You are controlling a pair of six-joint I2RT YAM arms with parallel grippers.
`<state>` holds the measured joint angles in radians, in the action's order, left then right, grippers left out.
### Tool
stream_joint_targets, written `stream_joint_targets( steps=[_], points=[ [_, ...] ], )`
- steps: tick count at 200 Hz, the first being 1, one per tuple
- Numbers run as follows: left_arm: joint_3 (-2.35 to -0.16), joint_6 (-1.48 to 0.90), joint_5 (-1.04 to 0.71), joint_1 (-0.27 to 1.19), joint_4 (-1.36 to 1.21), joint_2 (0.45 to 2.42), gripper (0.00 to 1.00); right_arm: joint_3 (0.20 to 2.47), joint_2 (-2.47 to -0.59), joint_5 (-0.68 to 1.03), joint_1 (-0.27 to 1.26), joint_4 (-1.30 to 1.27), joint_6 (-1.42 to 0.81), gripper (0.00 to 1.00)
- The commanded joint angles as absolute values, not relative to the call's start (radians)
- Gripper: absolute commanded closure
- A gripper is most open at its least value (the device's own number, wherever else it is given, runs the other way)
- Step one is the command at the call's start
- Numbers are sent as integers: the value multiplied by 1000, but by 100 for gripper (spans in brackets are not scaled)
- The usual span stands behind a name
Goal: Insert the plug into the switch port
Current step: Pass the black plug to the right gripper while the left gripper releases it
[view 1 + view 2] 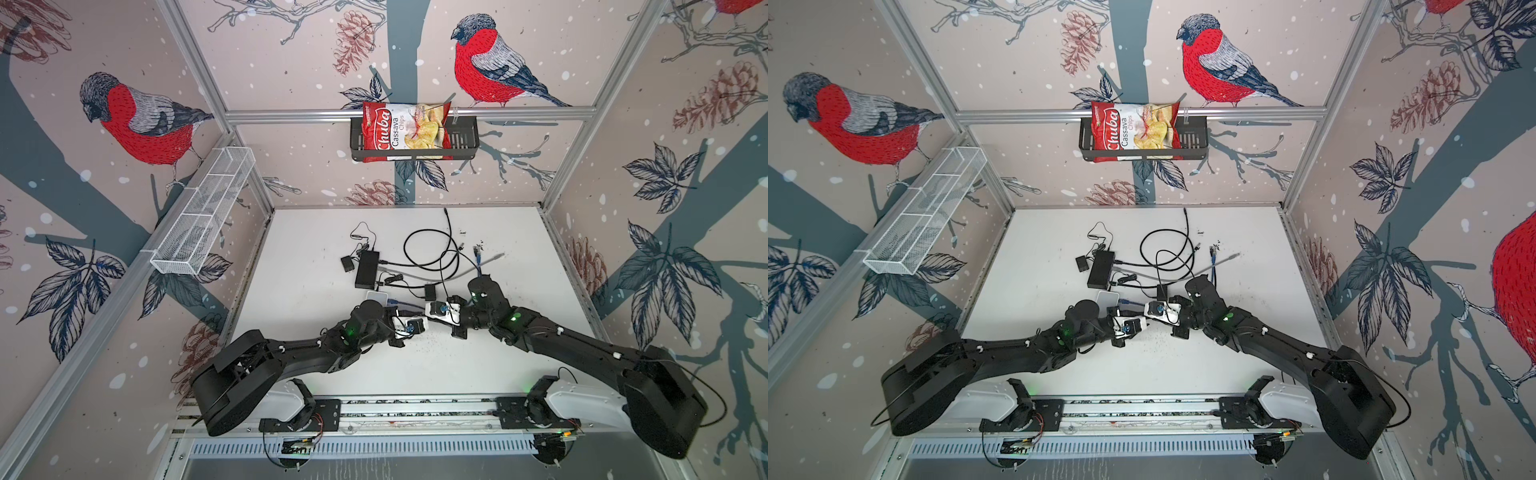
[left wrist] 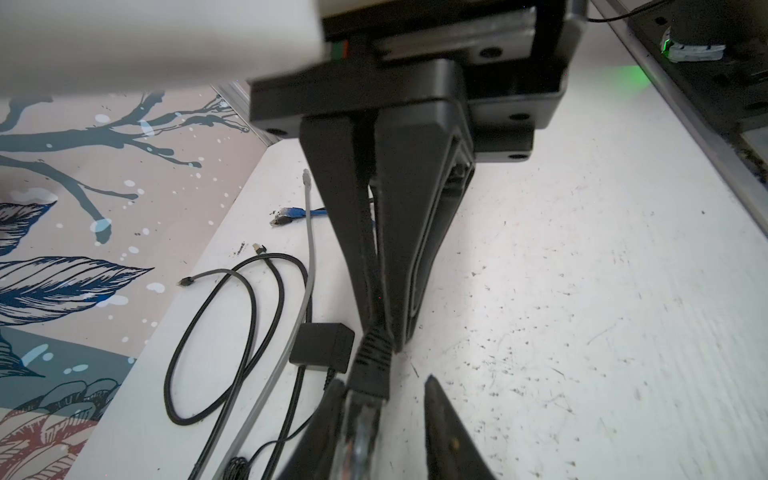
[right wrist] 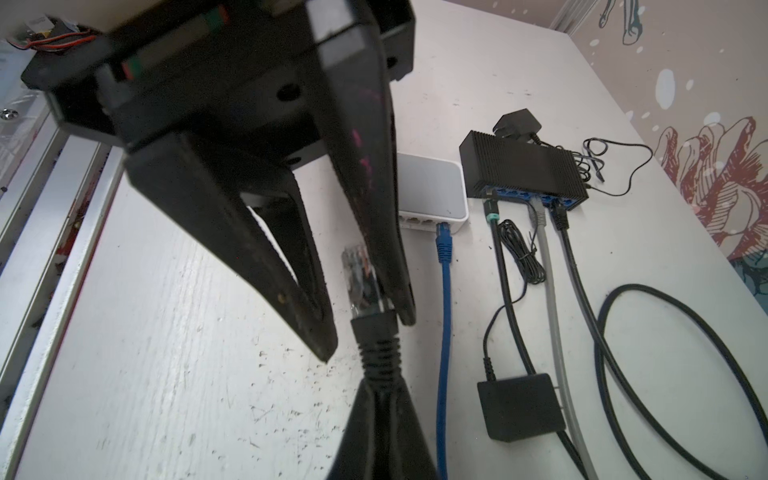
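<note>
Now, the left wrist view first: the right gripper [image 2: 384,336] reaches in clenched on the black cable [image 2: 368,249] just behind its ribbed boot [image 2: 371,357]. The clear plug [image 2: 361,428] pokes forward between the fingers of the left gripper [image 2: 382,380], which stands released. The plug leans on one finger, with daylight on the other side. So the plug looks to be off the counter [image 2: 582,291], carried by the right gripper alone. Over to the right wrist view, and here's what the first can't give us: the targets. A white switch [image 3: 432,183] sits beyond the plug with a blue cable [image 3: 445,291] in one port, and beside it is a black switch [image 3: 523,166] with three cables seated. The plug's nose points roughly toward the white one, well short of it. I read this as a regrip before insertion. Next, the left gripper must close on the plug body, square the nose to a free port and push straight in. Which switch is meant, I can't tell. In both top views the left arm [image 1: 299,353] and right arm [image 1: 573,340] meet mid-counter near the white switch, but their own bulk hides the plug entirely.
</note>
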<state>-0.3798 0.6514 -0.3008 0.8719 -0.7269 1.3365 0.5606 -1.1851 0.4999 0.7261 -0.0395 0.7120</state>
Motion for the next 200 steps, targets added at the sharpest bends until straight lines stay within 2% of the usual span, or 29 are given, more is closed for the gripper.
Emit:
stream_joint_targets(
  steps=[1,20,74,89,100,135,169,200],
  points=[
    [-372,646,-319,873,-779,1319,71,558,-1175,520,724,-95,721,96],
    [-371,652,-309,873,-774,1306,72,558,-1175,522,723,-96,716,96],
    [-371,660,-298,873,-757,1302,92,560,-1178,525,723,-91,708,95],
    [-371,657,-299,872,-757,1305,95,555,-1172,528,722,-97,708,94],
    [-370,653,-297,872,-758,1305,95,547,-1166,528,721,-108,711,92],
    [-353,605,-282,873,-791,1285,96,457,-1123,502,731,-221,768,75],
    [-365,590,-315,864,-736,1269,95,340,-1053,497,737,-385,841,69],
    [-365,561,-362,853,-728,1269,95,302,-1029,486,739,-471,837,68]
  ],
)
